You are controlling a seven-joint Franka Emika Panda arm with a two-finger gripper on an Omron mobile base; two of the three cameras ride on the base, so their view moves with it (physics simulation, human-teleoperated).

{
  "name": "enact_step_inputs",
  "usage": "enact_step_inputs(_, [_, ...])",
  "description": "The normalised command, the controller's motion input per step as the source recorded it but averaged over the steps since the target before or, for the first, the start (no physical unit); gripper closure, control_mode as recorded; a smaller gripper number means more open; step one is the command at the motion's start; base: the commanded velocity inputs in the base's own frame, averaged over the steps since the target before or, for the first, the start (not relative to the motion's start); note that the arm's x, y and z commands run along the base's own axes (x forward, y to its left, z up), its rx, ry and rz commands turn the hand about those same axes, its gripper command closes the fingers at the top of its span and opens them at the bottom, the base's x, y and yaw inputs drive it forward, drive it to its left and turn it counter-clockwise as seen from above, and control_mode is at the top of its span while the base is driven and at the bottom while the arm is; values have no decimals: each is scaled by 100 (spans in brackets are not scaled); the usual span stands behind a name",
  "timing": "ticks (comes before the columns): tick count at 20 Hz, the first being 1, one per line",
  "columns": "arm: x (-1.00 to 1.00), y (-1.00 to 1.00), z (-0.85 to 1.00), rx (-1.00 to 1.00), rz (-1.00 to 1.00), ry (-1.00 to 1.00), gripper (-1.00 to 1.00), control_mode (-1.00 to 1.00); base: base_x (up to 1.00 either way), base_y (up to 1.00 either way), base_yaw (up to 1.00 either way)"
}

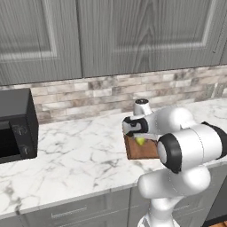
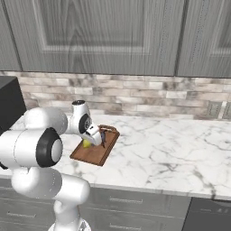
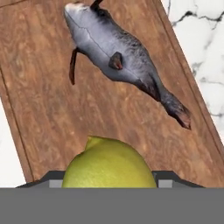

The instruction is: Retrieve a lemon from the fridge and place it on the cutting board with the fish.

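Arm bent low over counter, gripper (image 2: 91, 140) pointed down at cutting board (image 2: 95, 155).
Fingers clamped on lemon (image 3: 109, 164), just above board, nub end twd fish (image 3: 122, 61); fish lay diagonal w/ tail twd board's edge.

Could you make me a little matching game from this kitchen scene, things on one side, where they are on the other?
Things:
1. lemon
2. fish
3. board
4. microwave

Places:
A. on the marble counter, under the arm's hand
B. between the end effector's fingers, just above the board
C. at the counter's far left
D. lying flat on the board

Pairs: 1-B, 2-D, 3-A, 4-C
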Motion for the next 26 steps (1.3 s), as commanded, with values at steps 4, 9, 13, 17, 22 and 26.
enact_step_inputs(4, [12,0,-15,-2,-21,0,100,-100,0,0,0])
enact_step_inputs(9, [0,0,-13,0,-19,0,100,-100,0,0,0])
enact_step_inputs(13, [0,-12,-18,0,-6,0,100,-100,0,0,0])
enact_step_inputs(17, [0,-1,-20,0,-2,0,100,-100,0,0,0])
enact_step_inputs(22, [1,0,-19,0,0,0,-100,-100,0,0,0])
enact_step_inputs(26, [1,0,-4,0,0,0,-100,-100,0,0,0])
